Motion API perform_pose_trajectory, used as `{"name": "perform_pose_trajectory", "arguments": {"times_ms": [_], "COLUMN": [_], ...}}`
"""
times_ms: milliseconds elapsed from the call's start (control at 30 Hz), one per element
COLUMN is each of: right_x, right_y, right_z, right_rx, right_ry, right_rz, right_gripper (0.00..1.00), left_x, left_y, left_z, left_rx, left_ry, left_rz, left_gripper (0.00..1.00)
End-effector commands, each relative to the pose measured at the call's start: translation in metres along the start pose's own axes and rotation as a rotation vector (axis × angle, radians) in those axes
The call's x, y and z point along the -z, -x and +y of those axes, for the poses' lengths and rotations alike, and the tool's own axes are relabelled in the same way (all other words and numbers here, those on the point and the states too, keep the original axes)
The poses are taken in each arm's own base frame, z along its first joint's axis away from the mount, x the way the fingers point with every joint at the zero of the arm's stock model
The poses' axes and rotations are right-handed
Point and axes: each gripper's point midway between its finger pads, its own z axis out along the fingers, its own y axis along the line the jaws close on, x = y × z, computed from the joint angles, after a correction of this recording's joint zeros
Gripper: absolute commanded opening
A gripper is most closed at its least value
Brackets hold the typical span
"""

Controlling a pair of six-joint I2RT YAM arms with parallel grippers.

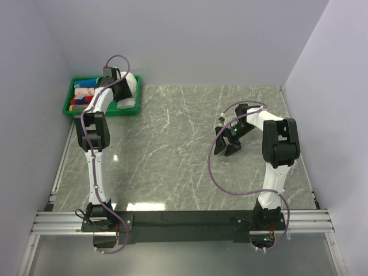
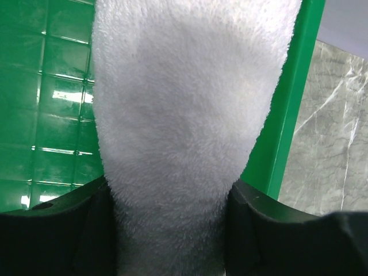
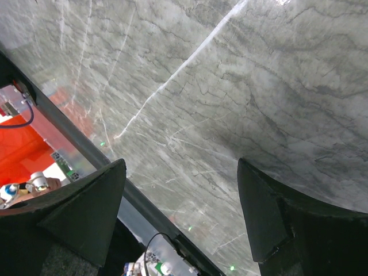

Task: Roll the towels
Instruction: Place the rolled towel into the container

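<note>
Left gripper (image 2: 169, 215) clamped on a soft, plain white terry-cloth towel (image 2: 190, 115), black fingers (image 2: 57, 236) pressed into the pile on both sides, jaws held at a middling width by the bulk of the cloth. Towel bundled into a thick roll, sticking out ahead of the fingertips, over the right-hand end of a shallow green plastic bin (image 2: 287, 103). Bin floor below and to the left of the gripper, bin wall just to its right. Cannot tell whether resting on the floor or hanging just above it.

Step in hand, by the look of it: stowing the rolled towel in the bin. Next move probably calls for lowering to seat the roll, spreading the fingers, then backing straight up to avoid dragging the pile and undoing the roll.

Right gripper (image 1: 228, 142) spread wide, holding nothing, low over a grey marble-patterned table (image 1: 172, 161), well off to the left gripper's right.

Count: one white towel, one bin, two grippers. Also a handful of small coloured cloths (image 1: 82, 98) left of the left gripper, too tightly packed for an exact number.
</note>
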Motion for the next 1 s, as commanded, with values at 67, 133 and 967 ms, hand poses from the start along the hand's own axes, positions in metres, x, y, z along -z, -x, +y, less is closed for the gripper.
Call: {"name": "perform_pose_trajectory", "arguments": {"times_ms": [67, 133, 967], "right_x": [0.0, 0.0, -0.001], "right_y": [0.003, 0.003, 0.002], "right_z": [-0.003, -0.004, 0.008], "right_rx": [0.025, 0.024, 0.064], "right_ry": [-0.02, -0.018, -0.015], "right_rz": [-0.012, -0.012, -0.001], "right_gripper": [0.84, 0.85, 0.85], "left_x": [-0.001, -0.001, 0.027], "left_y": [0.019, 0.018, 0.047], "left_z": [-0.014, -0.014, -0.028], "left_rx": [-0.003, -0.008, -0.027], "left_ry": [-0.064, -0.073, -0.106], "left_rz": [-0.06, -0.055, -0.124], "left_gripper": [0.15, 0.29, 0.77]}}
